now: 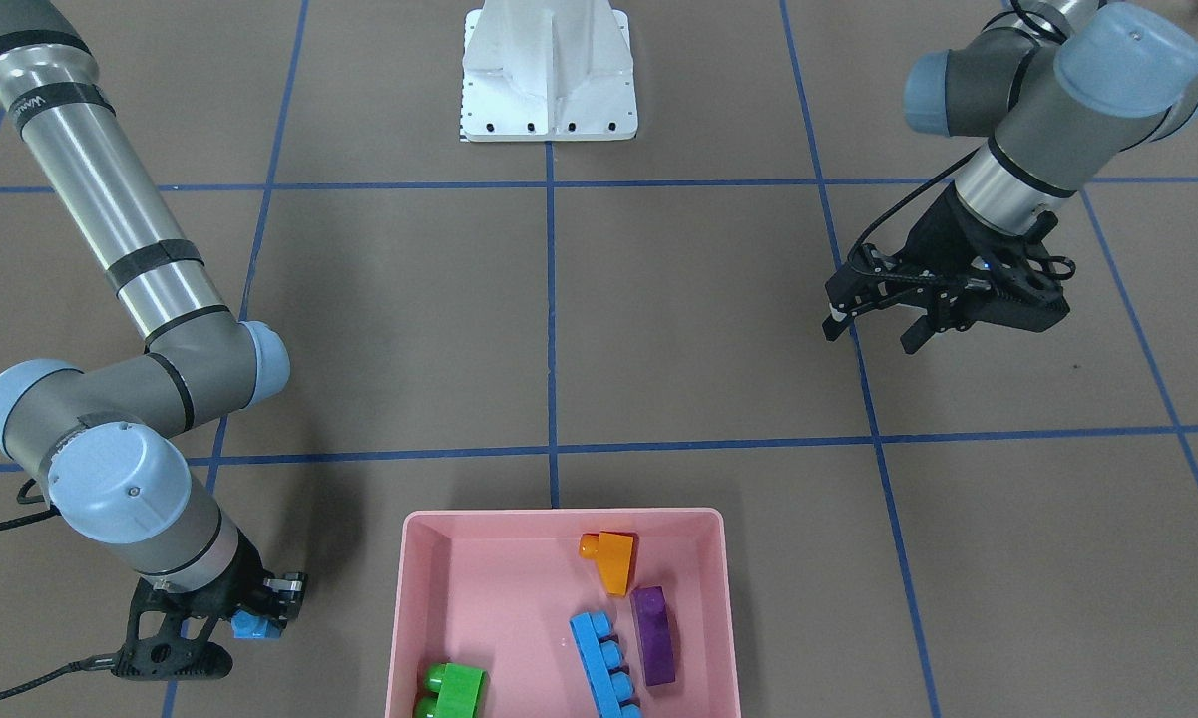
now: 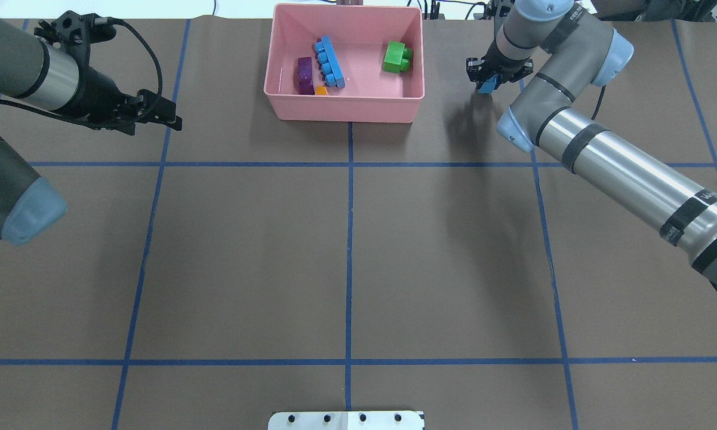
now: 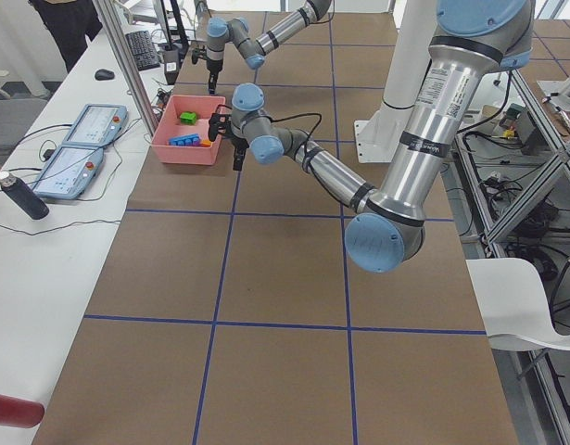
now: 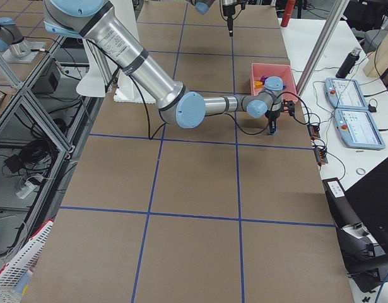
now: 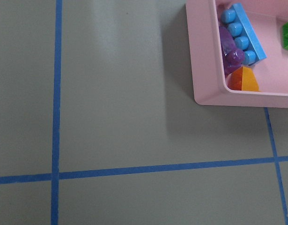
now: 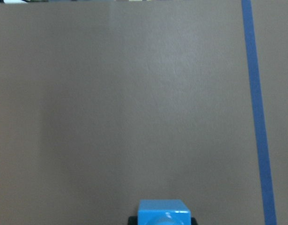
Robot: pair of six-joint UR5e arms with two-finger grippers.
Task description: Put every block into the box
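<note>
At the far left of the overhead view, the left gripper (image 2: 170,114) hangs over the brown table (image 2: 245,251), well apart from the box. Its fingers are spread with nothing between them (the front-facing view shows this gap most clearly). Its wrist camera looks down on blue tape lines (image 5: 55,117) and catches one corner of the box.

Further right, the pink box (image 2: 343,110) sits at the table's far edge, straddling the centre tape line. Four blocks lie inside it. The long purple block (image 2: 304,74) lies in the left half. The long light-blue block (image 2: 329,61) lies just beside it on its right, running roughly parallel, studs towards the purple one. The orange block (image 2: 321,91) rests against the near wall, at the near ends of those two, and seems to touch the purple one. The green block (image 2: 397,57) lies alone in the right half, well apart from the rest.

To the right of the box and outside it, the right gripper (image 2: 487,83) points down, with its fingers clamped on the small light-blue block (image 2: 485,87). Its wrist camera shows this block (image 6: 163,212) at the bottom edge, over bare table. I cannot tell whether the block touches the table.

At the bottom centre of the overhead view lies the white base plate (image 2: 346,420).
</note>
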